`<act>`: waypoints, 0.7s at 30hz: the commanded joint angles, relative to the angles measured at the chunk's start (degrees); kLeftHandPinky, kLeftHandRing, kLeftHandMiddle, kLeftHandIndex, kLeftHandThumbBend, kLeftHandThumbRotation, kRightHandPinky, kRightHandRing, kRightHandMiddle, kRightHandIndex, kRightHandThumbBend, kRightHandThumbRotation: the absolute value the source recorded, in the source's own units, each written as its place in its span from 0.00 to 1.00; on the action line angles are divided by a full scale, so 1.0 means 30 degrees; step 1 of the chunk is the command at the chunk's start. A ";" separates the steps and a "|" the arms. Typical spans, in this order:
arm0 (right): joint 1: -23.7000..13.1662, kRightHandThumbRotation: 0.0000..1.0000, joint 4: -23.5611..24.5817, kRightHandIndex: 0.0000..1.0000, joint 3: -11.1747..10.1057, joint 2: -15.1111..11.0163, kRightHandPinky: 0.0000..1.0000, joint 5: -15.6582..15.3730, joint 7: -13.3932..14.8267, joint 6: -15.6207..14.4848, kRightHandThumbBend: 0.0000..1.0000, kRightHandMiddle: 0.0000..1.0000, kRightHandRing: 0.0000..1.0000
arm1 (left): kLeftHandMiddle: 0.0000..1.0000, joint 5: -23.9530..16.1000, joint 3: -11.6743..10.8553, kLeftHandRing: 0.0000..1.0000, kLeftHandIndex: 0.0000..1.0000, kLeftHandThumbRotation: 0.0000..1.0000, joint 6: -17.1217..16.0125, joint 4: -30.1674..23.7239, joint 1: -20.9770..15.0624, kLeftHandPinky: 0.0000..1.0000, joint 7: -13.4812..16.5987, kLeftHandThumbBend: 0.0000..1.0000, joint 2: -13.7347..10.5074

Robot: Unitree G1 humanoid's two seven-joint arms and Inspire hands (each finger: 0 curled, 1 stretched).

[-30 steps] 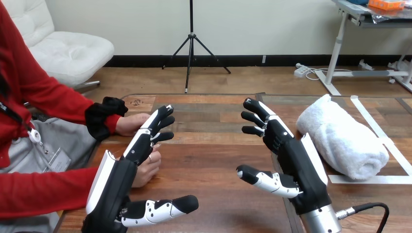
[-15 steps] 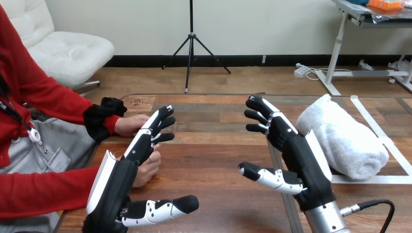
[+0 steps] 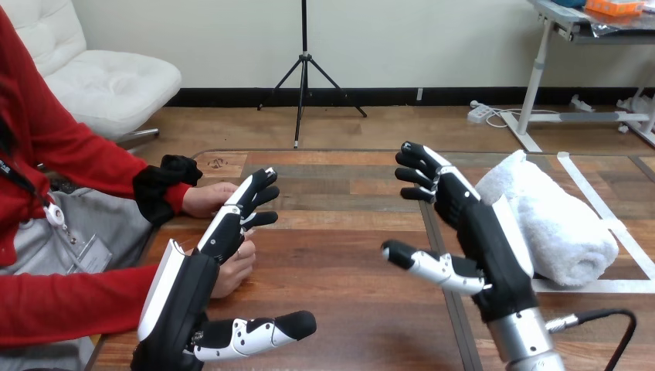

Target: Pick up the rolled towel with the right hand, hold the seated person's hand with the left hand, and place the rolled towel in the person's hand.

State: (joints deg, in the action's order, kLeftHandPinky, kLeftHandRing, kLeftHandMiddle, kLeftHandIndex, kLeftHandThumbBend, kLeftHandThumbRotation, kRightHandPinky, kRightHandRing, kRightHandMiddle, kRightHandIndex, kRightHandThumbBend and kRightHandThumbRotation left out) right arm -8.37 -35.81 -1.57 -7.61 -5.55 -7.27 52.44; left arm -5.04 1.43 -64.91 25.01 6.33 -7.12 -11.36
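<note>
On the wooden table [image 3: 340,259]: 1 rolled towel [image 3: 568,232], 2 robot hands & 2 hands of the person. The towel lies at the view's right, just beside the right hand [image 3: 483,239], on its outer side; if they touch I cannot tell. The right hand is wide open, fingers spread, w/ nothing in it. The left hand [image 3: 193,297] is open too, empty, fingers straight over the person's nearer hand [image 3: 234,272]; the person's farther hand [image 3: 206,198] rests behind.

A pale wall [image 3: 425,39] meets wood flooring [image 3: 386,127], where a white chair [image 3: 108,85] (tufted) and a black tripod [image 3: 303,69] stand.
</note>
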 commanded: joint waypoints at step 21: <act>-0.1718 0.58 0.6834 0.89 -0.1533 -0.2389 0.70 -0.2259 0.2575 -0.8772 1.00 0.87 0.84 | 0.93 0.0125 0.0010 0.89 0.92 0.55 -0.0062 -0.0451 -0.0762 0.80 0.0118 1.00 0.0228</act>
State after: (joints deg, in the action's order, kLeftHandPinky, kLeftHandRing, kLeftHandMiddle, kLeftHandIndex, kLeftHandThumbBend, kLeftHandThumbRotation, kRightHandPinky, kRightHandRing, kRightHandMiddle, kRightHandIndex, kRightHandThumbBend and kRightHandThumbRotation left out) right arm -8.60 -20.20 -4.72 -13.12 -11.59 -1.34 29.03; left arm -5.10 1.41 -64.77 25.01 6.33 -7.11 -11.11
